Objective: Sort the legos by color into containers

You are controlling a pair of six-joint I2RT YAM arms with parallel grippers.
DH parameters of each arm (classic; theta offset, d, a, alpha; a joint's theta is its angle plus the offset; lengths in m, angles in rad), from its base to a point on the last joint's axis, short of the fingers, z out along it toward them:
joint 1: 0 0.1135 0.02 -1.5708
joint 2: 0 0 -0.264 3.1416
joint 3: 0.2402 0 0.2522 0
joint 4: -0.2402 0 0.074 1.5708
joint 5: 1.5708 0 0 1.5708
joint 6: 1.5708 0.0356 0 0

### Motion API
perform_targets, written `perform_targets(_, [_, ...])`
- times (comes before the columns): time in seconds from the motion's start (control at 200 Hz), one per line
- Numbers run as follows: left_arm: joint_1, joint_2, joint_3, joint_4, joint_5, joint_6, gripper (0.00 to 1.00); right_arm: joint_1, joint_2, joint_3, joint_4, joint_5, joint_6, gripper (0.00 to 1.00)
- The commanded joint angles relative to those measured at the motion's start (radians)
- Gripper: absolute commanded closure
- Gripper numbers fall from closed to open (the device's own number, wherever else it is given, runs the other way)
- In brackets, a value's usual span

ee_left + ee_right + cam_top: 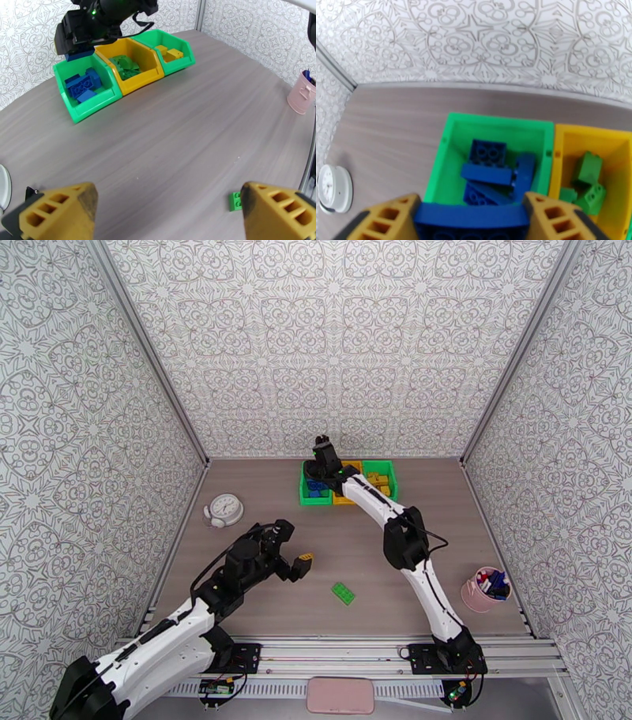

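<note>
My right gripper point(470, 223) is shut on a blue lego point(474, 216) and hangs over the left green container point(441, 165), which holds several blue legos point(489, 169). The yellow container point(568, 136) beside it holds green legos point(588, 177). From the left wrist view, the right green container point(179, 65) holds yellow legos point(170, 53). One green lego point(343, 593) lies loose on the table near the front. My left gripper point(296, 565) hovers open just left of it, with nothing between its yellow fingers point(59, 209).
A white clock point(223, 510) lies at the left of the table. A pink cup point(486, 590) with pens stands at the front right. Patterned walls close in the table on three sides; the containers point(347, 483) sit against the back wall.
</note>
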Motion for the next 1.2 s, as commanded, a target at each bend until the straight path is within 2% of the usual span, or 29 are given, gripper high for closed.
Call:
perform_targets(0.0, [0.035,-0.002,-0.005,-0.007,0.030,0.027,0.00,-0.008,0.058,0.113,-0.042,-0.018,-0.044,0.36])
perform_targets(0.12, [0.084,0.007,0.008,-0.009,0.092,0.043,0.00,-0.011,0.057,0.139,-0.063,-0.029,-0.084,0.20])
perform_targets(0.22, [0.114,-0.005,0.009,-0.023,0.135,0.047,0.00,-0.010,0.000,0.084,-0.077,-0.029,-0.111,0.12])
perform_targets(0.585, [0.160,-0.050,-0.016,-0.049,0.219,0.062,0.00,-0.002,-0.514,-0.769,0.226,-0.052,-0.081,0.09])
perform_targets(0.72, [0.178,-0.058,-0.019,-0.067,0.294,0.084,0.00,0.017,-0.710,-1.041,0.236,-0.057,-0.090,0.09])
perform_targets(0.855, [0.193,-0.064,-0.018,-0.082,0.361,0.093,0.00,0.066,-0.887,-1.244,0.159,0.005,-0.069,0.08])
perform_targets(0.995, [0.205,-0.087,-0.019,-0.103,0.335,0.048,0.00,0.156,-1.030,-1.386,0.058,0.060,-0.039,0.07])
perform_targets(1.195, [0.219,-0.130,-0.054,-0.094,0.180,-0.073,0.00,0.333,-1.142,-1.512,-0.077,0.105,0.105,0.07])
